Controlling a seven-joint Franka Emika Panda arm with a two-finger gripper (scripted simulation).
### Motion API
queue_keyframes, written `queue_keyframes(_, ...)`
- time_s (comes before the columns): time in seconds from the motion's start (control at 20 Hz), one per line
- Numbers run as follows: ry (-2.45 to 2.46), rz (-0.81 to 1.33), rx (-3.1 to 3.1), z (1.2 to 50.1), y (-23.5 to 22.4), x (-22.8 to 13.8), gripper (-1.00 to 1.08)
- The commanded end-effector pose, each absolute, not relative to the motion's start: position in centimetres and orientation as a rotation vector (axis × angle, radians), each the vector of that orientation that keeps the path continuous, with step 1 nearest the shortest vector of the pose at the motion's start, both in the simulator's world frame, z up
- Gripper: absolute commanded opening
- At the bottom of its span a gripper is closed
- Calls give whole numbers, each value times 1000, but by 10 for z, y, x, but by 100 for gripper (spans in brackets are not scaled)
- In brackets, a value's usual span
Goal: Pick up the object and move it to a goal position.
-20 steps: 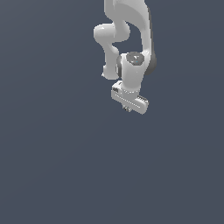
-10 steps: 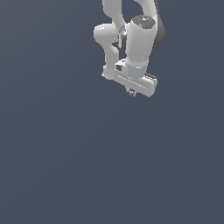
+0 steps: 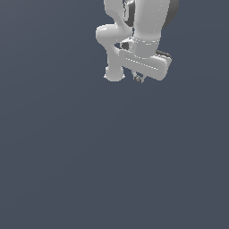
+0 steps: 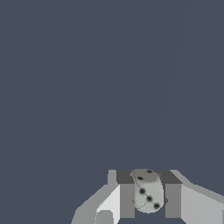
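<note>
Object (image 4: 148,196) clamped between pincer (image 4: 148,199) fingers (speckled).

**A plain slate-grey field and nothing else**

The surroundings are a single flat, matte, dark blue-grey surface (image 3: 89,170) that fills the exterior view from edge to edge. It carries no seam, edge, corner or horizon line, so floor and wall cannot be told apart. No furniture, window or lamp shows. The light is soft and even: the surface shades only slightly, a little lighter toward the exterior view's lower middle and a little darker toward its upper corners, with no sharp shadow cast on it. In the wrist view the same dark blue-grey surface (image 4: 87,78) fills the background, uniform and untextured, with only a faint, soft-edged darker band running through it.
</note>
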State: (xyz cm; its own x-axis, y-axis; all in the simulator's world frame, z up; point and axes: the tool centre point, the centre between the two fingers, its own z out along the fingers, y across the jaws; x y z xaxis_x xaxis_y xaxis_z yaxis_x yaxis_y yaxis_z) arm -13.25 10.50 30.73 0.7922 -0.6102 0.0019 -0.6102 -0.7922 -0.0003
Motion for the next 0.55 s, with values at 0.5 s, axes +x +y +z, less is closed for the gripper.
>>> queue_keyframes(0.5, -1011, 0, 2974, 345, 111, -136, -100)
